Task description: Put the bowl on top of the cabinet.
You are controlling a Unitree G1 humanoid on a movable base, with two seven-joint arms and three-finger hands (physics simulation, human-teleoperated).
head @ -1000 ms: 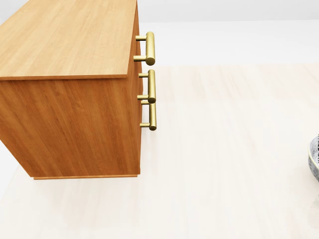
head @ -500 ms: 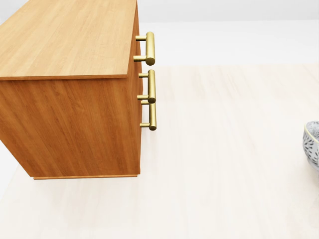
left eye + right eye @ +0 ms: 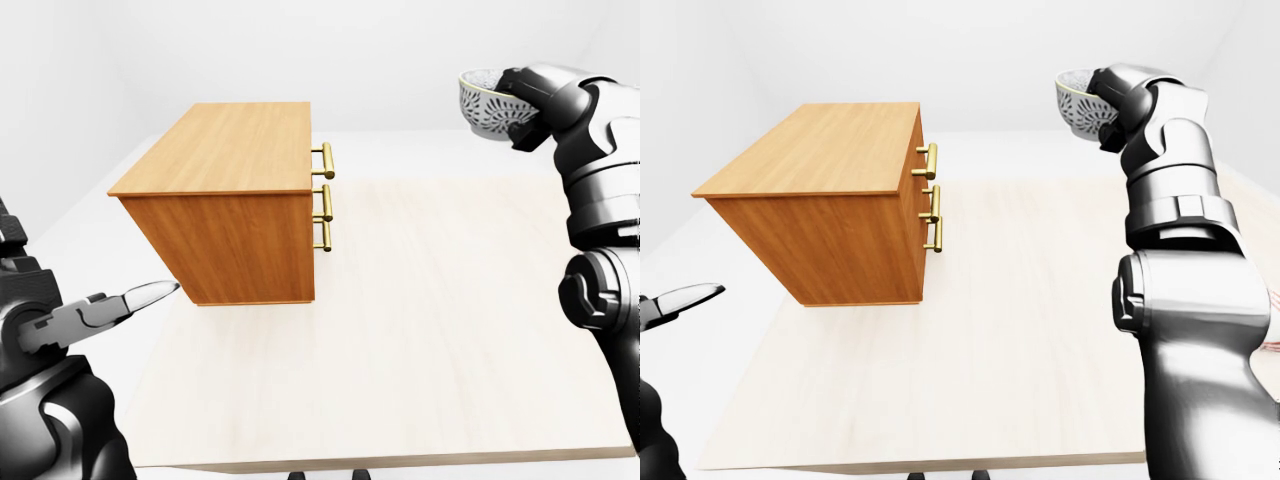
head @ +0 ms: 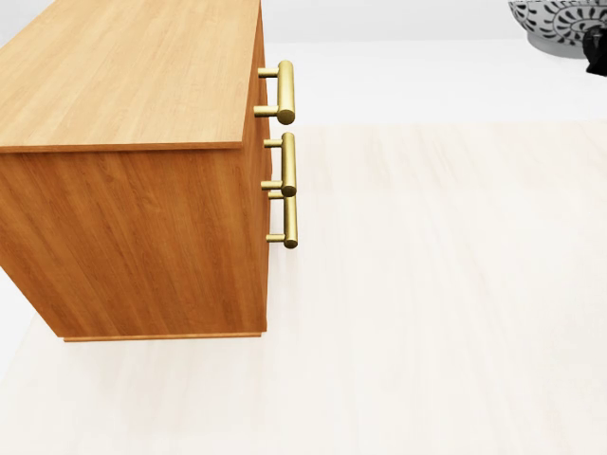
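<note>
At the left-eye view's upper right, the right hand (image 3: 535, 98) is gripping the raised bowl (image 3: 487, 103) — placing it atop the cabinet (image 3: 228, 150) is remaining.

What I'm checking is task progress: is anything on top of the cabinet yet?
Nothing: the cabinet top shows bare wood, none of it covered. The bowl is aloft in the right robot hand, right of the cabinet in the left-eye view.
</note>
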